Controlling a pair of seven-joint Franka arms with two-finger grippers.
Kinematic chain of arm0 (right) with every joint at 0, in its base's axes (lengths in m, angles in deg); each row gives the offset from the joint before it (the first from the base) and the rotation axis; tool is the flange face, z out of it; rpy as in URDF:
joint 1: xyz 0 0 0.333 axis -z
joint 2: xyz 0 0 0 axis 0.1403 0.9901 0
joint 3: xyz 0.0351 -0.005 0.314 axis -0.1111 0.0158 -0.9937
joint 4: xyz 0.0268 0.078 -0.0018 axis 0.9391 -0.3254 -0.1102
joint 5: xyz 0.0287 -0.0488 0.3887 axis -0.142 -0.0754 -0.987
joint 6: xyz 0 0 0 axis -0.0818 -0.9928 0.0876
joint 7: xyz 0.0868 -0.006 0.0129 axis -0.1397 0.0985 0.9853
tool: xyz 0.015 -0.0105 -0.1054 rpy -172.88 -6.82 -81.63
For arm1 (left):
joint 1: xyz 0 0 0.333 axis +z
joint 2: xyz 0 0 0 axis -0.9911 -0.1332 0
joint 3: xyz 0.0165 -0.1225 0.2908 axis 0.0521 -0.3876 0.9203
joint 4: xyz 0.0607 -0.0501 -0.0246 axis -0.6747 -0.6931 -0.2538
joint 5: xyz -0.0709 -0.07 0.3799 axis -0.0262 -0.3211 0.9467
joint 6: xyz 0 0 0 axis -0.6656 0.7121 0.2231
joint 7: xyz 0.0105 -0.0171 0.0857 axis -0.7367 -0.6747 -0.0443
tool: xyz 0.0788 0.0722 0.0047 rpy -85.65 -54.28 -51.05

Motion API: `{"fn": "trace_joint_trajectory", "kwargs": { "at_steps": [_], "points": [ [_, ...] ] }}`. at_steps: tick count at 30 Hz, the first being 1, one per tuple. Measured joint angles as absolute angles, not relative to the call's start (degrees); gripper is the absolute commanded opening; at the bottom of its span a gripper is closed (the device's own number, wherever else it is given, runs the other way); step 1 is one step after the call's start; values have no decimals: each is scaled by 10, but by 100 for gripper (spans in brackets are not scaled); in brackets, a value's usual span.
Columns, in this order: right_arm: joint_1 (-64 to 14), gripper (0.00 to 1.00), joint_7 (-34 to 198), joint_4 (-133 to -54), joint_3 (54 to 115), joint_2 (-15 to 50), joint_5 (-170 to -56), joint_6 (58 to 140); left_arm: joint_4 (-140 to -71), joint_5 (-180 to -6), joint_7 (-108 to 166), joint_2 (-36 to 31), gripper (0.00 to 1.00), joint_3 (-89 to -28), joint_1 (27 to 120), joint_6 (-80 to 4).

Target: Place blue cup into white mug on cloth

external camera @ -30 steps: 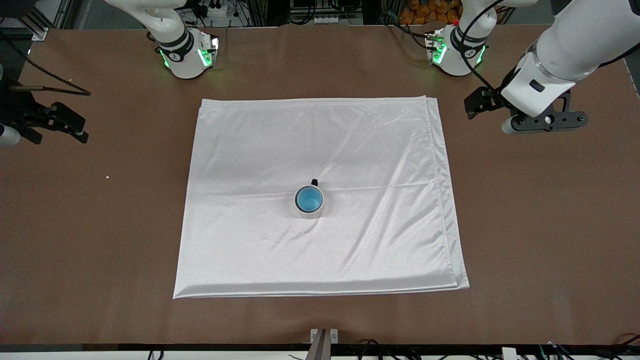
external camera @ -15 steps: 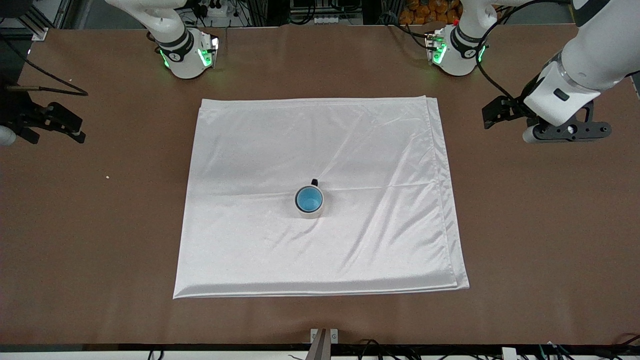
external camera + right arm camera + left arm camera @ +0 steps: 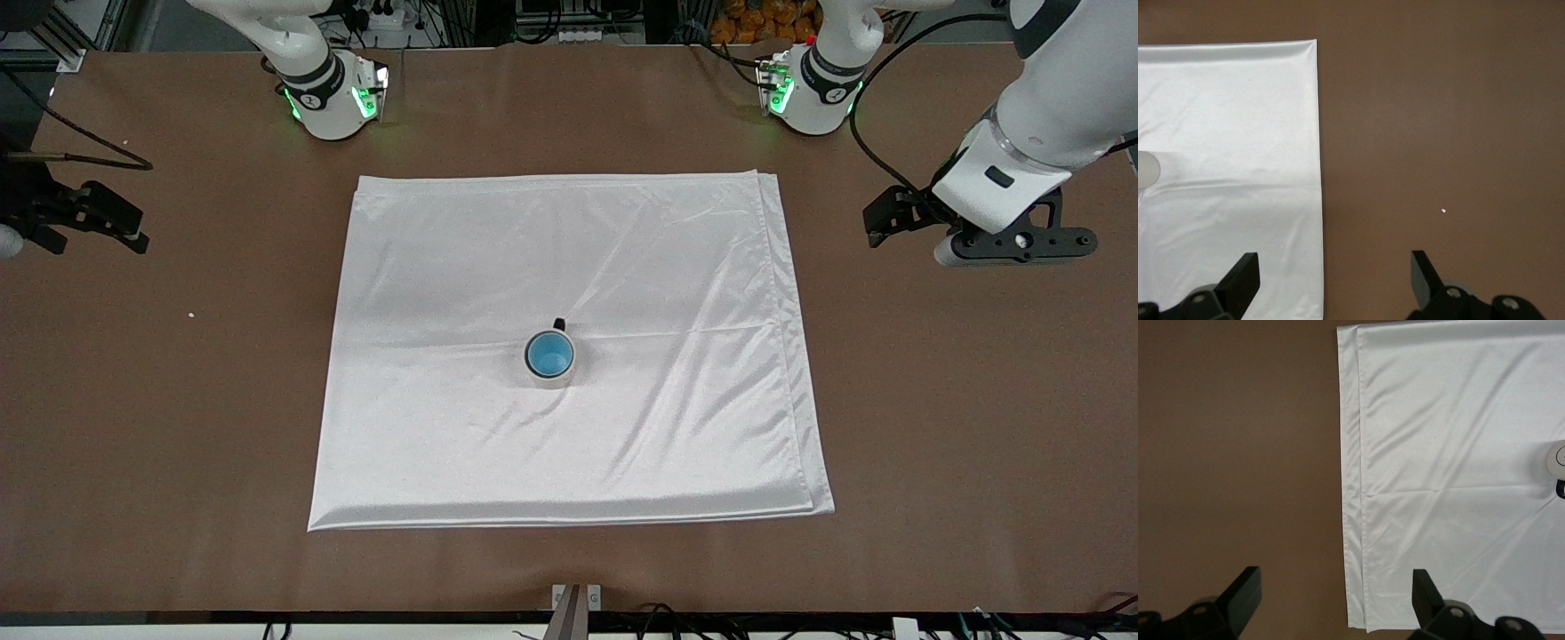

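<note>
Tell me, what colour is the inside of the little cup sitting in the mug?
Bright blue. The blue cup shows it best in the front view.

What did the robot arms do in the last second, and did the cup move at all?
The left gripper, open and empty, drew away from the shiny white folded cloth toward the left arm's end of the brown table. The right gripper, also open, edged slightly outward over the right arm's end. Nothing was grabbed or released. The small light-blue cup stayed nested in the off-white ceramic mug on the cloth.

Left gripper (image 3: pixel 1331 603) and right gripper (image 3: pixel 1331 280) hover, fingers spread.
</note>
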State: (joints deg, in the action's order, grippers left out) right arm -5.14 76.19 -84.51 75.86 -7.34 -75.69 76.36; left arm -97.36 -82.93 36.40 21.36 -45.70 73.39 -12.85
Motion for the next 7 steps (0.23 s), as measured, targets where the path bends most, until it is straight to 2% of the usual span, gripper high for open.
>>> {"fn": "trace_joint_trajectory", "kwargs": {
  "at_steps": [7],
  "points": [
    [-49, 100, 762, -845, 759, -73, -757, 762, -974, -829, 364, 213, 100, -457, 734, -131]
  ]
}}
